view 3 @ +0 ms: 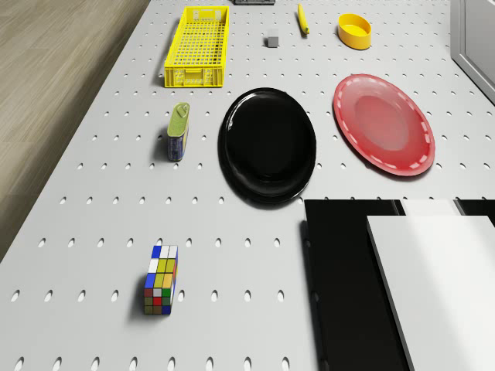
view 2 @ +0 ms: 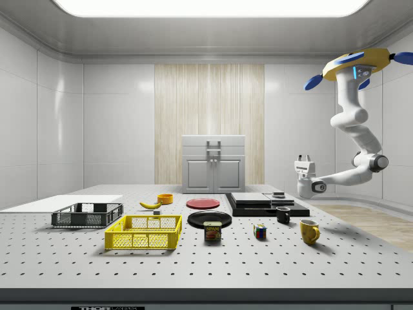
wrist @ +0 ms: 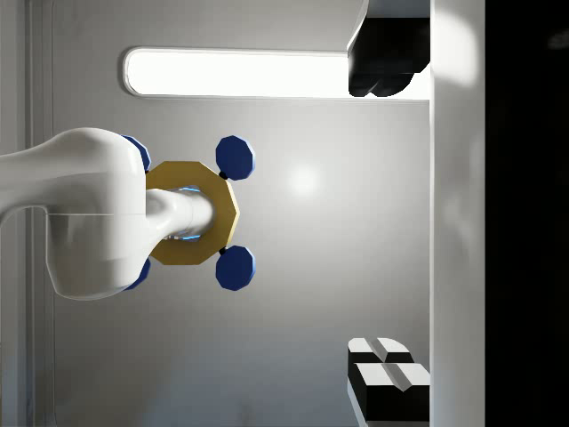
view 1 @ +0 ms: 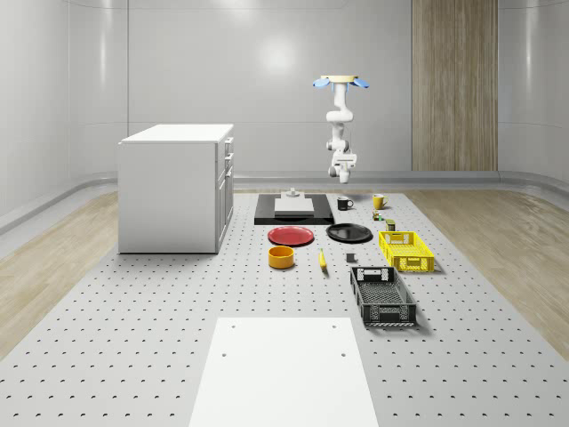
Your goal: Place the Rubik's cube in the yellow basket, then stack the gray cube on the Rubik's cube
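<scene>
The Rubik's cube (view 3: 160, 280) (view 2: 259, 231) (view 1: 379, 214) stands on the perforated table beyond a food can. The yellow basket (view 1: 406, 250) (view 2: 145, 232) (view 3: 198, 46) lies further toward the table's middle with nothing in it. The small gray cube (view 3: 272, 40) (view 1: 350, 258) sits on the table beside the basket. The drone (view 1: 338, 82) (view 2: 357, 64) hovers high over the table's far end. My gripper (view 2: 303, 160) (view 1: 340, 169) (wrist: 369, 227) hangs in the air above the black mug, turned up toward the ceiling, open and holding nothing.
A black plate (view 3: 267, 144), a red plate (view 3: 383, 124), an orange bowl (view 3: 355, 31) and a banana (view 3: 302, 19) lie mid-table. A black tray (view 1: 293, 209), black mug (view 1: 344, 203) and yellow mug (view 1: 379, 201) stand at the far end. A black basket (view 1: 382, 296) and a white cabinet (view 1: 176, 187) flank them.
</scene>
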Robot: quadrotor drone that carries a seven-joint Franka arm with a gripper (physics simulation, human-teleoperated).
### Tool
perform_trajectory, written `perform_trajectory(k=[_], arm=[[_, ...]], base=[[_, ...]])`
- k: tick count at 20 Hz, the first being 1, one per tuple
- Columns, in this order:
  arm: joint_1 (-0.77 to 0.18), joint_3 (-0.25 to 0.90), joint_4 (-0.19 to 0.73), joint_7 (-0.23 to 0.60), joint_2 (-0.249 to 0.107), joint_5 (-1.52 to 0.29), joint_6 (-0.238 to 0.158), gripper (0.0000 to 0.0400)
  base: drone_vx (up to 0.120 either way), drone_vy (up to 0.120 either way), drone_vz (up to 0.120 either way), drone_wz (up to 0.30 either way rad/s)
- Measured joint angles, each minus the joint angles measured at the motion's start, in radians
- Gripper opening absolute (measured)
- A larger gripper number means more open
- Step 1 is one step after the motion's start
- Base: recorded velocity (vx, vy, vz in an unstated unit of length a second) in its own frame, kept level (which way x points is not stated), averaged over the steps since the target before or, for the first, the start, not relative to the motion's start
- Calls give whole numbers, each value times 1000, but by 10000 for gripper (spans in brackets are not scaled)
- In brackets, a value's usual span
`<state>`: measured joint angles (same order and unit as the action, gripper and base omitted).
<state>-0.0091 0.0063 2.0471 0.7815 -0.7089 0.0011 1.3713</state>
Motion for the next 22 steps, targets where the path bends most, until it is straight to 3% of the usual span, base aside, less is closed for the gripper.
perform_trajectory(k=[22], arm=[[-20,63,14,11,-12,-88,17,400]], base=[[120,0,0,0]])
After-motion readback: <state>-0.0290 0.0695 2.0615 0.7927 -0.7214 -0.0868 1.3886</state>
